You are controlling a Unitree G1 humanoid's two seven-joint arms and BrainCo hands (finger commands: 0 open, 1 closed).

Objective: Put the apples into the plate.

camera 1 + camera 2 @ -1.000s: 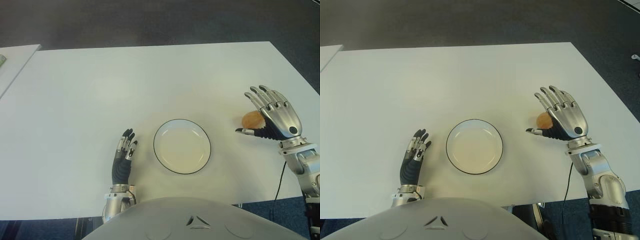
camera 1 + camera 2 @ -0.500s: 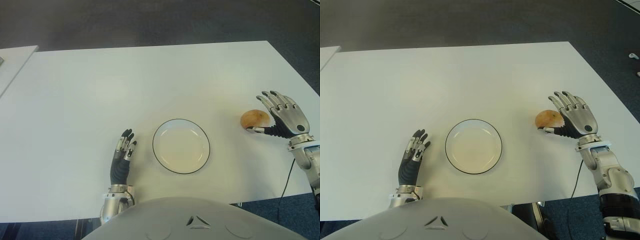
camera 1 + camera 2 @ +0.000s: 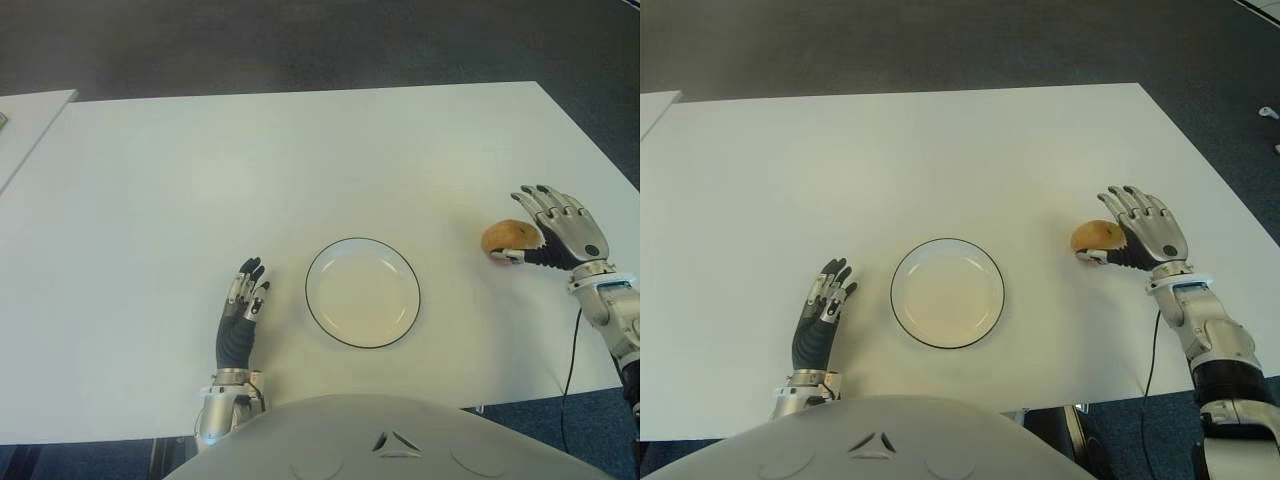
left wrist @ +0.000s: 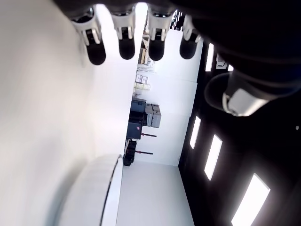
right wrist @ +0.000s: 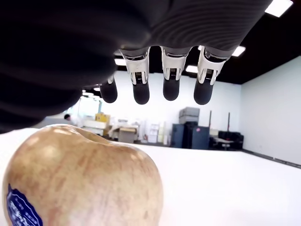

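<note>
**Right hand lower and closer around the apple**

The right hand is at the right side of the white rectangular table, with fingers spread above the round yellow-brown apple and not closed on it. Compared with one second ago, the hand is lower and the palm is just beside the apple; the thumb is over the fruit's near side. The apple is on the table, well apart from the white round plate with a dark rim. The left hand shows left of the plate, fingers straight, holding nothing, almost as before.
</note>
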